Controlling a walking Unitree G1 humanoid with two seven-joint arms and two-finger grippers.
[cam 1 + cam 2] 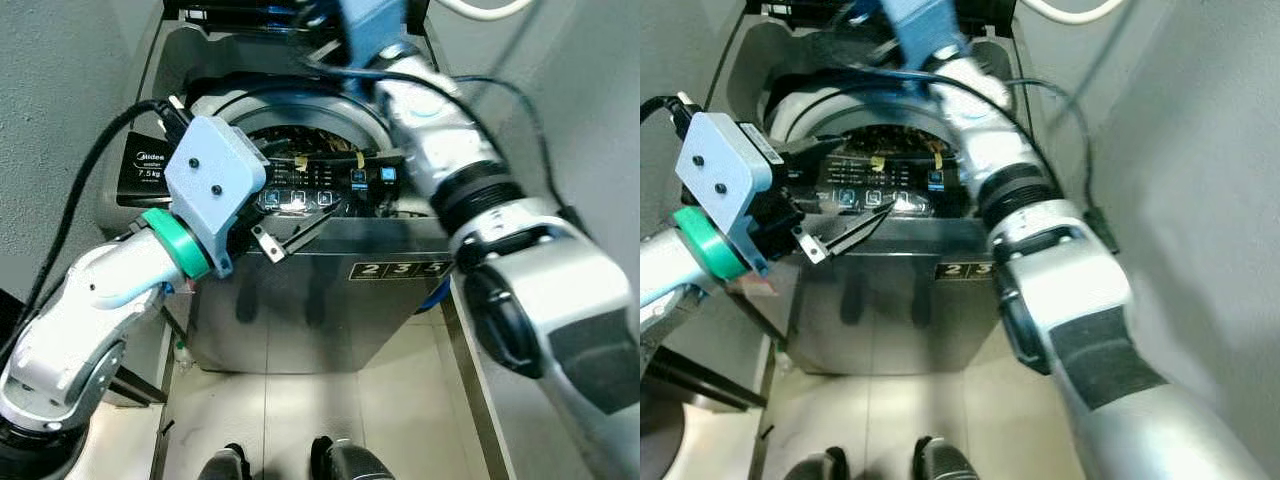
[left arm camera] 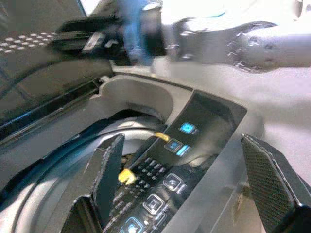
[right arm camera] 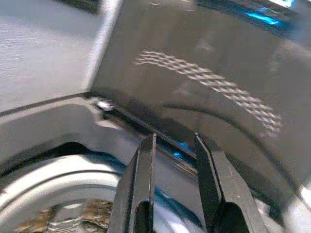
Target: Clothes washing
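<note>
Two claws: left (image 2: 194, 194) wide, right (image 3: 177, 189) narrow.

Blurred right arm (image 1: 430, 120), cropped.

Four cameras — two on the head, one on each wrist.

The eye views look steeply down from above onto the washer (image 1: 300, 290) and the floor before it, sharing nearly the whole scene with a slight sideways offset. The left wrist view looks low and close across the control panel (image 2: 180, 160) toward the raised lid (image 2: 29, 73). The right wrist view sits very close to the lid's underside (image 3: 204, 82), over the drum rim (image 3: 53, 179) — both also seen from above.
</note>
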